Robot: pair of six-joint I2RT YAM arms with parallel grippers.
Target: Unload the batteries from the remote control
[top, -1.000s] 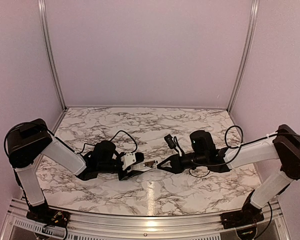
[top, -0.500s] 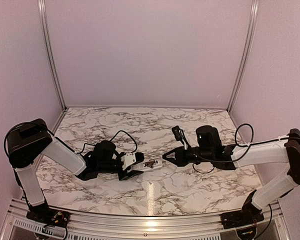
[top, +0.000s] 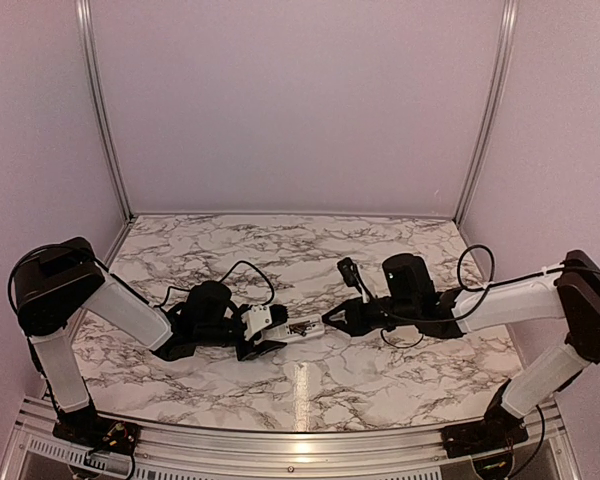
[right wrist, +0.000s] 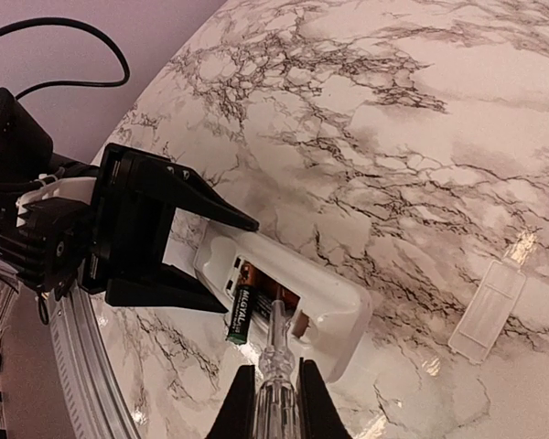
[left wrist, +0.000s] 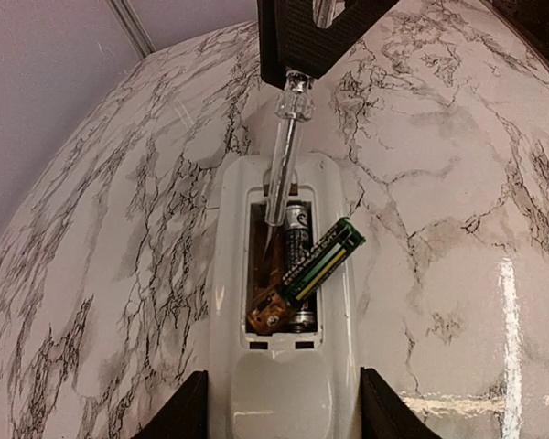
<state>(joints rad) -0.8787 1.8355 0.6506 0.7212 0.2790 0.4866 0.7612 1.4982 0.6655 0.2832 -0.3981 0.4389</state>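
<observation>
Remote control (left wrist: 224,302): facing recess-up over the marble table (top: 280,250), with its battery compartment showing.
Left gripper (left wrist: 284,407): clamping the remote control by its long sides, jaws standing part-way apart around the body.
Right gripper (right wrist: 274,407): pinching a thin rod (left wrist: 288,137) tight and pointing its tip down into the remote control's compartment.
Batteries (left wrist: 322,263): both sitting in the compartment; one is tilting up over the remote control's side wall, the other is lying flat beside the rod.
Rod tip: seemingly pressing in beside the flat cell, though the clear shaft is making the contact hard to read.
Cover (right wrist: 488,306): resting flat on the table, well apart from the remote control.
Risk: the raised cell is looking ready to spring free and roll away from the remote control if the rod is levering too hard. A slipping tip could be scraping the contacts or pushing the remote control out of the left jaws' hold.
</observation>
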